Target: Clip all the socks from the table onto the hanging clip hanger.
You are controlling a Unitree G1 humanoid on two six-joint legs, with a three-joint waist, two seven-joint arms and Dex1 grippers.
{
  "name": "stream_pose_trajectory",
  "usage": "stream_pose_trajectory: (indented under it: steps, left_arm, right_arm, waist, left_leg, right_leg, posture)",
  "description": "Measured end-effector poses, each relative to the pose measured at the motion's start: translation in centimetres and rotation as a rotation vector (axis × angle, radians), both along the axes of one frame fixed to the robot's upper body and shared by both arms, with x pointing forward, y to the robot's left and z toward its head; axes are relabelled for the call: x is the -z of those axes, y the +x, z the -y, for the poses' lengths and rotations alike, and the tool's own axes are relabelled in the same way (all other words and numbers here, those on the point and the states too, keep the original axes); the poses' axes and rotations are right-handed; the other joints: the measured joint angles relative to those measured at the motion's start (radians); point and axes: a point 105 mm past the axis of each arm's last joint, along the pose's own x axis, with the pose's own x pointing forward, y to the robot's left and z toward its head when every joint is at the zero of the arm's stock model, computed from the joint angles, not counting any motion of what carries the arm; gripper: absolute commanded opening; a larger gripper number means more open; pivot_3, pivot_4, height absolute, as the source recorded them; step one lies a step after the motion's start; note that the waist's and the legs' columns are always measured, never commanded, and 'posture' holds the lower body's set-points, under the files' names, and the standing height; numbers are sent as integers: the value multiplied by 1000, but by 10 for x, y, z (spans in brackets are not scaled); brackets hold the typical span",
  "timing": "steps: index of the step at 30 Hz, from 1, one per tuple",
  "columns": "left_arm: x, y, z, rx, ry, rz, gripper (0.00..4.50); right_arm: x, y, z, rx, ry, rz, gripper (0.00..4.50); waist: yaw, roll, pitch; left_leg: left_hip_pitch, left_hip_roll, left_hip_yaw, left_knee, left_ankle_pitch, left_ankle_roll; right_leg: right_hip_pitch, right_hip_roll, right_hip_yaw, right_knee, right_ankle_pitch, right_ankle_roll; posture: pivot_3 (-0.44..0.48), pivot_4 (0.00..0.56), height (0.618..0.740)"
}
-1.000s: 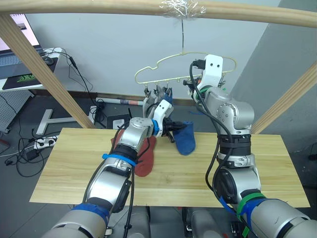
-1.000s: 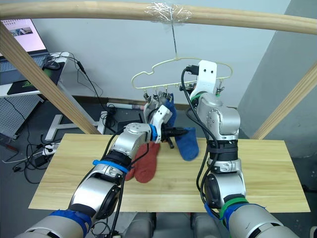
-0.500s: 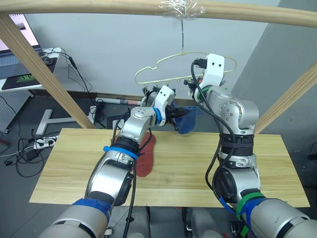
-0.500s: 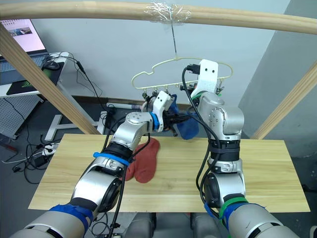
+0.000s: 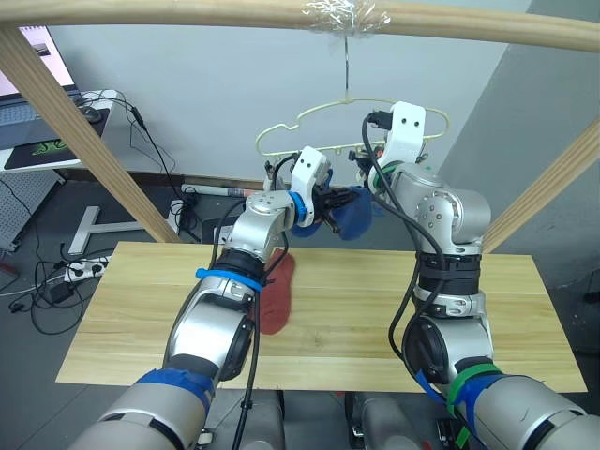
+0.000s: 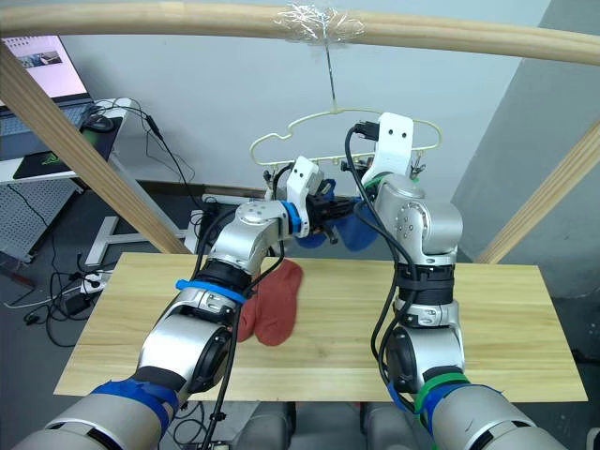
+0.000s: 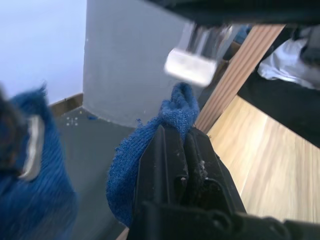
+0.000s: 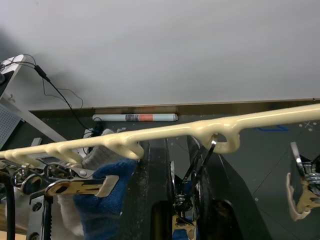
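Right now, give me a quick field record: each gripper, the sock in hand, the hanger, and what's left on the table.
left gripper: shut on blue sock, raised near the clips
right gripper: fingers either side of a clip under the clip hanger bar; closed on it
clipped already: another blue sock
table: rust-red sock lying flat
hanger: hooked on the wooden pole

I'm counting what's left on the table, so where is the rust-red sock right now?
The rust-red sock lies flat on the table, left of centre in the head views, directly below the raised left arm and partly hidden by it.
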Motion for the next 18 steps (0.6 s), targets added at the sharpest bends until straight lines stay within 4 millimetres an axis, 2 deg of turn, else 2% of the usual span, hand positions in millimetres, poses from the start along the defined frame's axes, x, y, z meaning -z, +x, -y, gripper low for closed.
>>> stream_pose_trajectory:
  steps: [18]
  left_arm:
    - [-11,3,6,1,-29,2,15]
  right_arm:
    - [0,0,-1,-2,4,-1,195]
  waist:
    - [-1,0,0]
  left_leg:
    - [0,0,0,0,0,0]
  right_leg:
    - [0,0,0,0,0,0]
  posture:
    - [48,187,740]
